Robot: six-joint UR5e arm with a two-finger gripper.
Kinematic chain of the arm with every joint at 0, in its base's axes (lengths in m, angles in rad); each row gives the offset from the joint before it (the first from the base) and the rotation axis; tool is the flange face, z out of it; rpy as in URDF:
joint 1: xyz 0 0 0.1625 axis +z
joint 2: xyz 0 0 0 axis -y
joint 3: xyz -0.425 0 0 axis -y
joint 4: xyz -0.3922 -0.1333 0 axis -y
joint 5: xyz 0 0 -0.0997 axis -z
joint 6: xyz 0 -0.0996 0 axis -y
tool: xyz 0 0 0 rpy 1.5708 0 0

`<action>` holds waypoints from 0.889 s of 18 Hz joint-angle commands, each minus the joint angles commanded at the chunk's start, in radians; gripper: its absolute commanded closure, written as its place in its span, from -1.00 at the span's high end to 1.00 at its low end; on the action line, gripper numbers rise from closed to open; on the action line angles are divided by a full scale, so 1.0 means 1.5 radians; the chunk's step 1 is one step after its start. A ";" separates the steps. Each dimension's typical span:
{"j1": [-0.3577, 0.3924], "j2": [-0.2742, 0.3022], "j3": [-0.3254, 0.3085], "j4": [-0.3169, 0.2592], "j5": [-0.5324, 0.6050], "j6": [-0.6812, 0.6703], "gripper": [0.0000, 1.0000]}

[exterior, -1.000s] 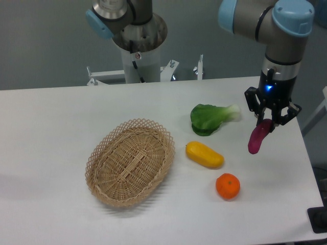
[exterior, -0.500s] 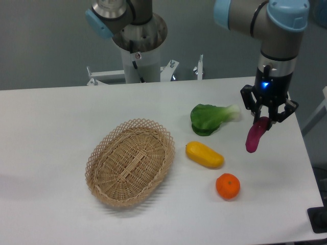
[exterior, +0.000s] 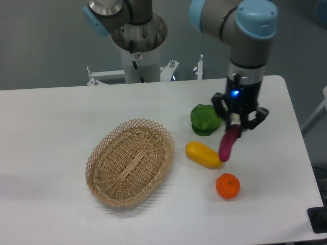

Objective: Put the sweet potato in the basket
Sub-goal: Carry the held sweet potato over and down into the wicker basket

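My gripper point(exterior: 235, 124) is shut on the top end of the magenta-purple sweet potato point(exterior: 228, 145), which hangs down tilted above the table, just over the right end of the yellow vegetable point(exterior: 203, 154). The tan wicker basket point(exterior: 130, 161) lies empty on the table to the left, well apart from the gripper.
A green leafy vegetable point(exterior: 204, 120) lies just left of the gripper, partly hidden by it. A round orange fruit point(exterior: 227, 186) sits below the sweet potato. The robot base column point(exterior: 139, 46) stands at the back. The table's right edge is well to the right of the gripper.
The gripper has carried the sweet potato leftward, from near the table's right edge to above the yellow vegetable's right end. It now covers part of the green vegetable.
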 joint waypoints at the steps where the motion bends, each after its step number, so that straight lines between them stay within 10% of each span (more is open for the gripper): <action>1: -0.018 0.006 -0.017 0.010 0.001 -0.025 -0.45; 8: -0.148 0.004 -0.121 0.137 0.059 -0.168 -0.45; 16: -0.258 -0.090 -0.123 0.189 0.148 -0.168 -0.45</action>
